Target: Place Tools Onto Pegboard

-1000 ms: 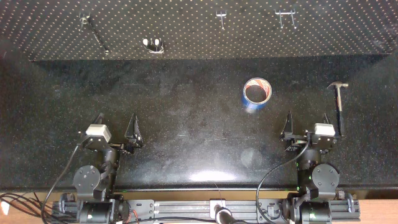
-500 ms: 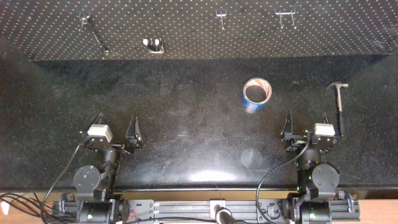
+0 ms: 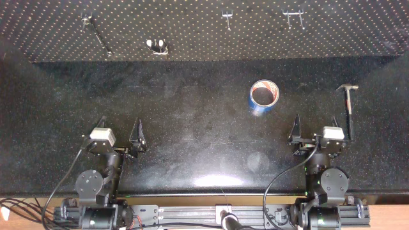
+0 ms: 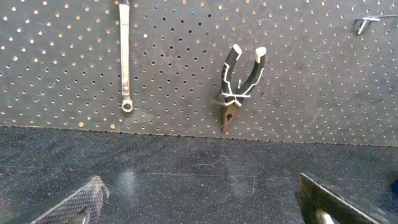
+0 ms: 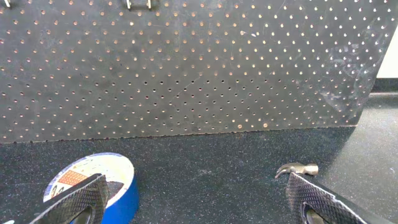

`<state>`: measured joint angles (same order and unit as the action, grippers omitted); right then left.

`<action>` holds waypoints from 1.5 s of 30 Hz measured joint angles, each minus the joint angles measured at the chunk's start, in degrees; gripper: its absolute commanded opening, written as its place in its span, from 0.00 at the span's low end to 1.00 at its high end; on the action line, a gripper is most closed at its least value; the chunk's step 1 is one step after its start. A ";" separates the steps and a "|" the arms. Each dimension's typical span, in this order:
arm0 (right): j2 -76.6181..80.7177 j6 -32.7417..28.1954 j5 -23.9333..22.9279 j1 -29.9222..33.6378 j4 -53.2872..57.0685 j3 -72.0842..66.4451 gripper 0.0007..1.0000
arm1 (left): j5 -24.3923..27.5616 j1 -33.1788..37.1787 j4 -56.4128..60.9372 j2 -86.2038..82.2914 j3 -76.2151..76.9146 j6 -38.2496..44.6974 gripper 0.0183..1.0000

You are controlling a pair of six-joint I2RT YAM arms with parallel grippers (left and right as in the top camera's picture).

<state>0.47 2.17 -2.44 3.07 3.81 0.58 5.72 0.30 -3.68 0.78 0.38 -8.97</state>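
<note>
Black speckled worktop [image 3: 192, 115] meets the pegboard [image 3: 204, 25], where a wrench [image 4: 125, 56] and pliers [image 4: 239, 81] hang. The tape roll [image 3: 264, 96] and hammer [image 3: 349, 108] lie on it near the right gripper [image 3: 316, 121], which, like the left gripper [image 3: 119, 121], gapes empty. The hammer looks stiff and head-heavy: pinch its handle near the head; take the light tape roll by its wall.

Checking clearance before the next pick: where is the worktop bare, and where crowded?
The widest bare stretch of worktop runs from the left tool up to the pegboard, bordered on the right by the tape roll. A narrower gap lies between tape roll and hammer. Tightest spot: the right tool, with the hammer handle close beside it.
</note>
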 measured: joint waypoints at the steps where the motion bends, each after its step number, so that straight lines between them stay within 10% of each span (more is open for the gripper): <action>1: 0.00 0.00 0.00 0.00 0.00 0.00 0.94 | 0.00 0.00 0.00 0.00 0.00 0.00 1.00; 18: 0.04 0.02 0.00 0.00 0.59 0.26 0.94 | 0.00 0.00 0.00 0.00 0.00 0.00 1.00; 25: 12.50 2.36 0.22 0.00 19.02 18.60 0.94 | 0.00 0.00 -0.02 0.00 0.00 0.02 0.99; 35: 54.77 7.45 20.81 0.00 28.96 43.87 0.94 | 0.13 0.00 -0.02 -0.07 0.02 0.17 1.00; 45: 80.37 8.28 20.02 -6.29 51.71 63.87 0.94 | 0.11 0.00 -0.09 -0.04 0.02 0.17 1.00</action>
<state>80.84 10.46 17.58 -3.22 55.53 64.45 5.82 0.30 -3.77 0.73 0.40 -8.80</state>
